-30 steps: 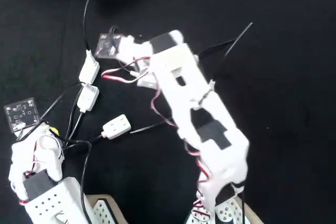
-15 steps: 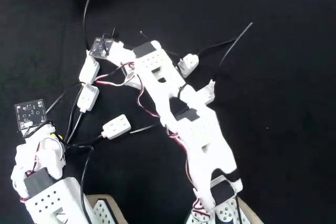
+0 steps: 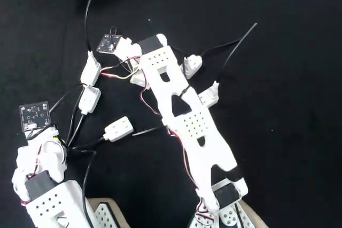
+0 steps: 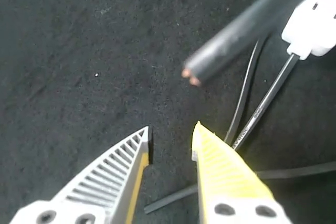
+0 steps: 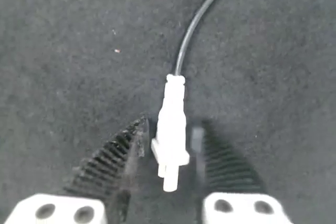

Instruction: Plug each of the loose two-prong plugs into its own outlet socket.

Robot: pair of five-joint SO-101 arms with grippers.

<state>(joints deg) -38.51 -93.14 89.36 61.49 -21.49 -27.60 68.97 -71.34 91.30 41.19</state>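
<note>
**White two-prong plastic plug (image 5: 172, 111) lies between the right hand's fingers**

Down we go to the matte black tabletop (image 3: 288, 105), cloth-like and faintly speckled up close. The right hand (image 5: 172, 125) is low over it. Its two dark ribbed fingers (image 5: 113, 156) are spread apart, and the white two-prong plastic plug lies between them. The prongs point back toward the hand's base. A thin black rubbery cord (image 5: 197, 19) curves away from the plug's slim moulded neck. One fingertip is just beside the plug's square flange, but I can't tell whether either finger actually touches it.

From above, the right arm (image 3: 187, 121), white perforated plastic, stretches diagonally across the middle of the tabletop. On one side, close to it, sit a small chunky white connector block (image 3: 191, 65) and a second small white block (image 3: 210, 94). On the other side, strung on thin black cords, are an upper white oblong block (image 3: 91, 69) and a lower white oblong block (image 3: 89, 99). Nearer the arm bases a white rectangular slotted outlet block (image 3: 118, 128) lies tilted.

Over to the left hand (image 4: 171, 128): it is partly open and grips nothing. One finger is white and the other is a yellow ribbed finger (image 4: 220, 166), both wedge-shaped, above bare black tabletop. Ahead of them a thick round black cable (image 4: 247, 24) shows two copper-coloured tips at its cut end. Beside it is a rounded white connector body (image 4: 315, 24). The left arm (image 3: 40, 180) sits at the near corner.
</note>
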